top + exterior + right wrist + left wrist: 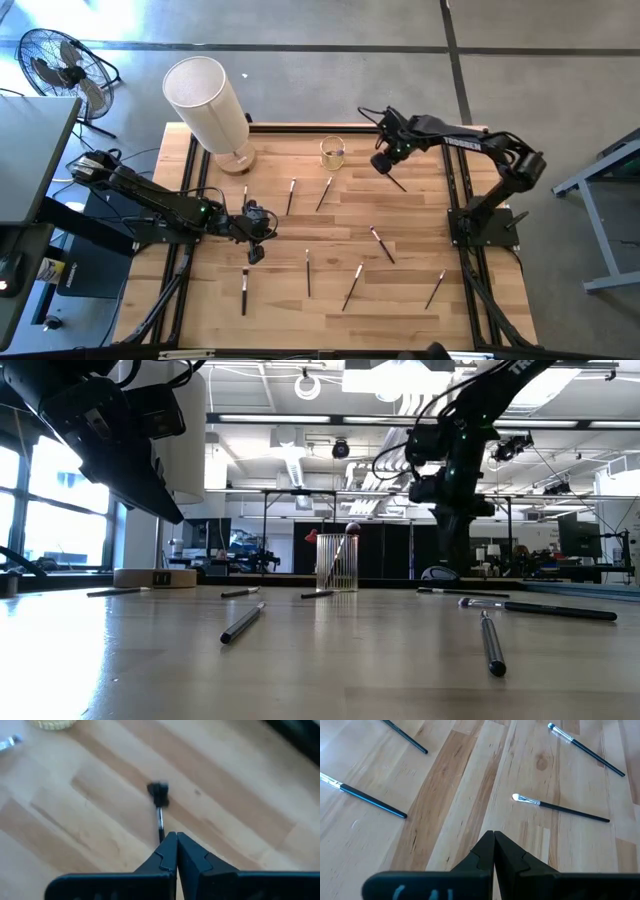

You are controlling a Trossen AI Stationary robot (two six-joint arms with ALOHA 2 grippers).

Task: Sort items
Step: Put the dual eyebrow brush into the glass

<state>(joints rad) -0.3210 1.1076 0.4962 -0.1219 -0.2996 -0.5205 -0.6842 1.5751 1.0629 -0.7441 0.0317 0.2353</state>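
Observation:
Several slim makeup brushes lie flat on the wooden table: (291, 196), (324, 193), (382, 244), (308, 272), (352, 287), (244, 290), (436, 288). My right gripper (386, 167) hovers near the far edge, just right of the glass cup (332, 152), and is shut and empty above a dark brush (398, 182). In the low view a brush seems to stand in the cup (337, 560). My left gripper (256, 254) is shut and empty above the table's left-centre; its wrist view shows it (493, 837) over bare wood near a light-tipped brush (560, 807). My right gripper holds nothing between the two shut fingers. The fingers come from above, slanting down. The dark brush lies below the fingertips, its dark bristle head (158, 790) resting on the table.
A large white cylinder (210, 105) stands at the far left corner of the table. Dark rails run along the left (190, 190) and right (455, 200) table edges. A fan (60, 60) stands on the floor beyond the table. Bare wood lies at the table's centre.

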